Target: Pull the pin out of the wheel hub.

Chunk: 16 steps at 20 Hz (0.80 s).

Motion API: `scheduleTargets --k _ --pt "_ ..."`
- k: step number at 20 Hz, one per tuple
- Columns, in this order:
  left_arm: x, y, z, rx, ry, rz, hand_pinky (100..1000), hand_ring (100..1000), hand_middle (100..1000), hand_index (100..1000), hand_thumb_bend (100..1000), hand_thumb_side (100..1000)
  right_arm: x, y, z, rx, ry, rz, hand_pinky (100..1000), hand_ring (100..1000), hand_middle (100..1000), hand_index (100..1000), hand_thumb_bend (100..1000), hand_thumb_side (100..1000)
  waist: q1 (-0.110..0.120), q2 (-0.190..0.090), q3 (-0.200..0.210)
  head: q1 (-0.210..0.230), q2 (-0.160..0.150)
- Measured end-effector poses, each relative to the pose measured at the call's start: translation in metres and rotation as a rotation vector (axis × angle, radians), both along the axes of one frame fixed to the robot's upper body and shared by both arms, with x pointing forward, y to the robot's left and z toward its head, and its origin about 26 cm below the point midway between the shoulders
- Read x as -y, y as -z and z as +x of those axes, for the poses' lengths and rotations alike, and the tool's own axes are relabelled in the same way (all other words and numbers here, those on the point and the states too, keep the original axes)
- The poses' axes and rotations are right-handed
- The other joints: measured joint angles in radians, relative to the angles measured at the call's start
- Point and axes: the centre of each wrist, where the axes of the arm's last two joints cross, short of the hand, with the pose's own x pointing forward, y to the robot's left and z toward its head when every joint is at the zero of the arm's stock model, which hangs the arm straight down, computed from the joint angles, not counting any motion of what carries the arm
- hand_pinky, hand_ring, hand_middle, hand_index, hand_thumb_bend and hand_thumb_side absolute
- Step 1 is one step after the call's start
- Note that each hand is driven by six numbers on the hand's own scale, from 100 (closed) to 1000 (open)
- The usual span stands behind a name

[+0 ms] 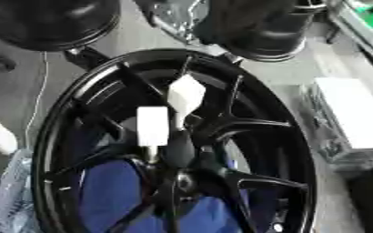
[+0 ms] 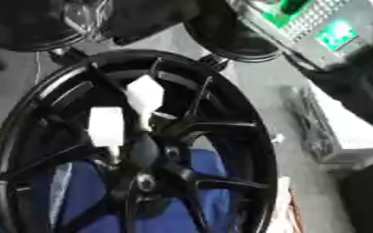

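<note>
With one hand showing in each view, its hold untellable, the white-tabbed thin pin [image 1: 152, 126] stands at the hub of the black spoked alloy wheel [image 1: 50, 150], where a reaching hand might snag a spoke or seize the neighbouring white diamond-shaped tab [image 1: 186, 94] instead

Wheel hub [image 1: 173, 150] lower rim cut off below.

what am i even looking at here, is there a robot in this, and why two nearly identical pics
Both pictures come from a two-eyed camera in a humanoid robot's head, looking down, so they nearly match. One of the robot's hands shows in them. The big black spoked ring is a car wheel. At its centre is the hub, with something blue behind the spokes. Two white tags sit above the hub; a thin pin shows under each. More dark wheels lie beyond, and a white box to the right.
</note>
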Motion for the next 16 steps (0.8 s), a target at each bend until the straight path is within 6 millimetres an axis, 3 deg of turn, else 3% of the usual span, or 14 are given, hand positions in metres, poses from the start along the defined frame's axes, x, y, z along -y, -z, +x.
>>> scheduleTargets --k 12,16 --pt "0.0 0.003 0.0 -0.011 0.0 -0.006 849 715 738 804 118 696 -0.002 0.011 0.003 -0.127 0.027 -0.083 839 839 799 845 100 332 -0.005 0.001 0.001 0.027 0.002" --pt "0.0 0.003 0.0 -0.012 0.0 -0.006 850 715 737 803 116 698 0.008 0.01 0.006 -0.143 0.012 -0.139 856 858 820 867 100 324 -0.006 0.001 -0.001 0.041 0.002"
